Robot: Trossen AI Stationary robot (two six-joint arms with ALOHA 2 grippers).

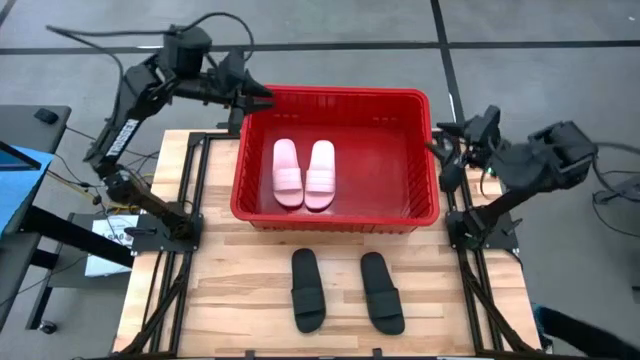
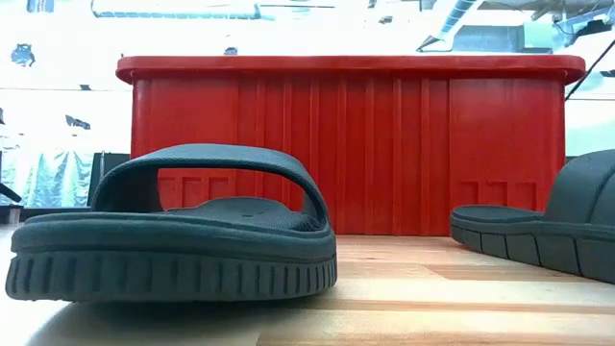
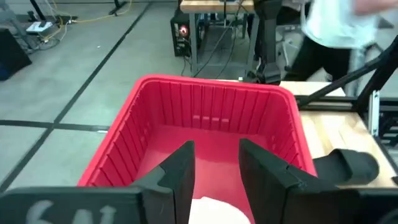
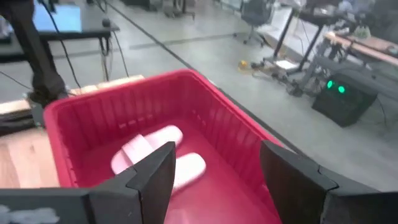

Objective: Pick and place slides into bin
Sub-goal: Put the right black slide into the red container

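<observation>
low view: right black slide (image 2: 548,235) cut off by edge, bin (image 2: 346,144) hides pink pair

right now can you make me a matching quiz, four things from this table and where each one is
Things:
1. pink slides
2. black slides
3. left gripper
4. right gripper

Places:
A. on the bare wood in front of the bin
B. at the bin's right rim, open
C. side by side on the bin's floor
D. above the bin's far left corner, open

Pairs: 1-C, 2-A, 3-D, 4-B
</observation>
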